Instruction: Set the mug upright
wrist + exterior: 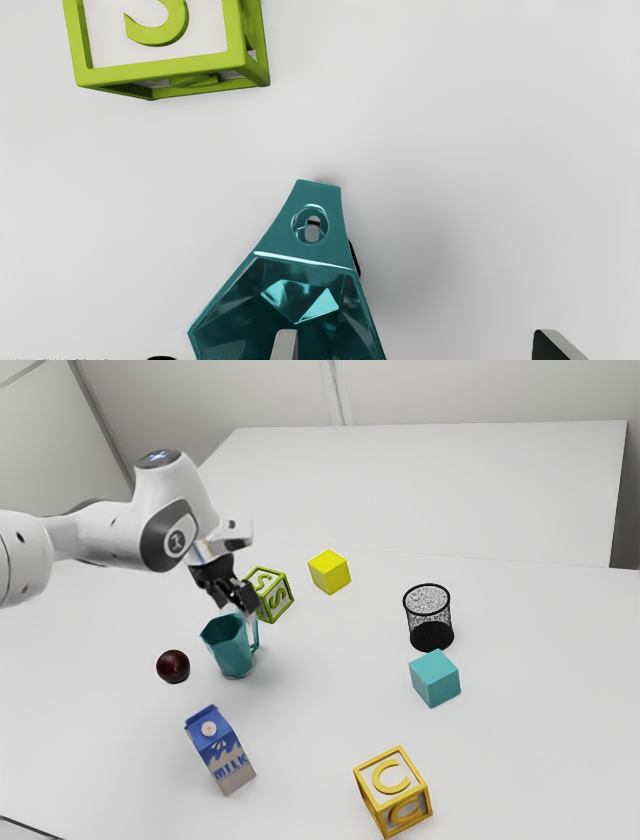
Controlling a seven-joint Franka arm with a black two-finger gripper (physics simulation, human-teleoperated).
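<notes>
Wide open across the tabletop (325, 670) between mug (234, 655) and teal cube (435, 678). Obstructed near the mug by green letter block (270, 596), dark ball (173, 666) and milk carton (221, 752). Passable between carton and yellow letter block (392, 790). Blocked beside teal cube by wire basket (430, 635). Free again beyond yellow cube (329, 572), toward far edge.

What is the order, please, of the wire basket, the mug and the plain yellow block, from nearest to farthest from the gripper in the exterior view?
1. Mug, right at the gripper.
2. Plain yellow block, past the green letter block.
3. Wire basket, toward the exterior view's right, behind the teal block.
</notes>
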